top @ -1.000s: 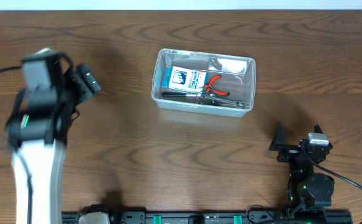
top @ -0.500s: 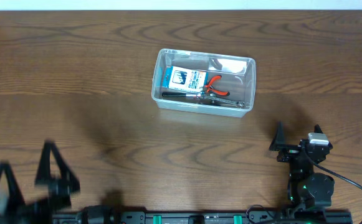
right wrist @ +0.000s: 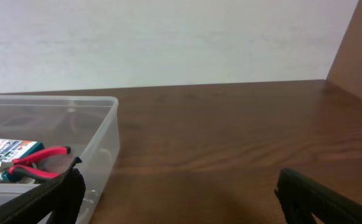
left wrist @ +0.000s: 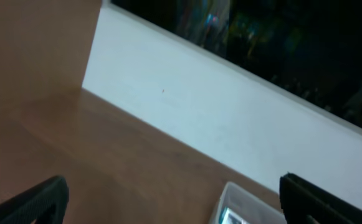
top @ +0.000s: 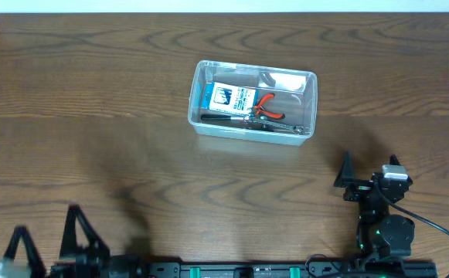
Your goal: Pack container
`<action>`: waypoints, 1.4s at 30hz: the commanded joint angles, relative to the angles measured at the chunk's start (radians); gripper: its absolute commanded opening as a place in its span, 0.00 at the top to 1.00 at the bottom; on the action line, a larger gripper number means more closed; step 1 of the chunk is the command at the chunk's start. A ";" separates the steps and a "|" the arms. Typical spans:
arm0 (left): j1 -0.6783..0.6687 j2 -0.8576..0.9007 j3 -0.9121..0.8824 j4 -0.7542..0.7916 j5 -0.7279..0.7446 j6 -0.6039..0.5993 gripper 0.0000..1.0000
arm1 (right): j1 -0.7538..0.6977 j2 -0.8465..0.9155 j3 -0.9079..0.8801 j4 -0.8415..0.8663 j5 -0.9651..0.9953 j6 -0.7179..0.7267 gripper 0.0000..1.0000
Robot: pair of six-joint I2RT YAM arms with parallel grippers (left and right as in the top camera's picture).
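Since a second ago the left arm has left the upper left of the overhead frame, and the left gripper now sits low in the bottom left corner, its jaws spread wide with nothing between them. The container lies upper centre on the table, well apart from both pairs of jaws. It is up and right of the left gripper and up and left of the right gripper, whose jaws also stand wide and empty at the lower right. In the blurred left wrist view, only a corner of the container shows at the bottom edge, ahead of the fingers. In the right wrist view it fills the lower left, beyond the left finger. The right gripper and the container have not shifted. The container is a clear, shallow tub with rounded corners and a rim. Inside lie a blue-and-white box, red-handled pliers and a black-handled tool.
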State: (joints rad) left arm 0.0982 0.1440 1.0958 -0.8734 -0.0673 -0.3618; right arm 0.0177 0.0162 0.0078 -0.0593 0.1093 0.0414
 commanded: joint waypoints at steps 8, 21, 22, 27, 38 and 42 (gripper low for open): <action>-0.001 -0.005 -0.460 0.443 0.035 -0.030 0.02 | 0.008 -0.010 -0.002 -0.003 0.011 0.003 0.01; -0.017 -0.026 -0.783 0.618 0.059 -0.043 0.02 | 0.008 -0.010 -0.002 -0.003 0.011 0.003 0.01; -0.017 -0.035 -0.799 0.618 0.060 -0.043 0.02 | 0.008 -0.010 -0.002 -0.003 0.011 0.003 0.01; -0.017 -0.110 -0.881 0.618 0.060 -0.043 0.02 | 0.008 -0.010 -0.002 -0.003 0.011 0.003 0.01; -0.017 -0.142 -0.960 0.622 0.060 -0.043 0.02 | 0.008 -0.010 -0.002 -0.003 0.011 0.003 0.01; -0.017 -0.142 -0.975 0.622 0.060 -0.043 0.02 | 0.008 -0.010 -0.002 -0.003 0.011 0.003 0.01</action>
State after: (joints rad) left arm 0.0841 0.0109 0.1356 -0.2577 -0.0212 -0.3965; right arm 0.0177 0.0162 0.0078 -0.0593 0.1093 0.0414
